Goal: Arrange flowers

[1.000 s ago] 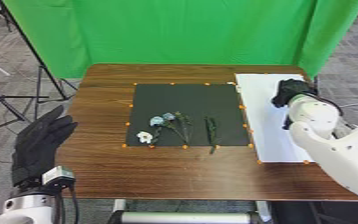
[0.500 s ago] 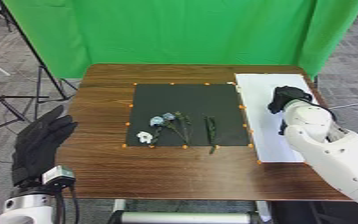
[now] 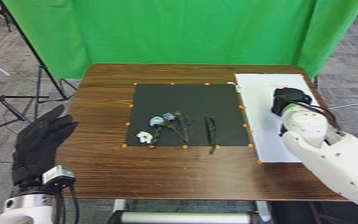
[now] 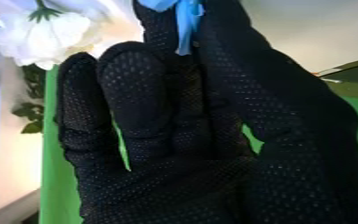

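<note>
Flowers (image 3: 156, 121) on the brown tabletop (image 3: 158, 172), same spot as before. Under them, black mat (image 3: 162, 100); toward 3 o'clock, white sheet (image 3: 262, 100). At 9 o'clock, left hand (image 3: 40, 145), nearly closed. Over the sheet, right hand (image 3: 288, 96), just moved a little toward 6 o'clock; mostly closed. Near it, puffy white bloom (image 4: 53, 35) and blue strip (image 4: 186, 25). On the mat, green sprig (image 3: 211, 131) at 5 o'clock, little white flower (image 3: 144, 137) past 7. So, likely getting ready, with no new arranging on the mat.
</note>
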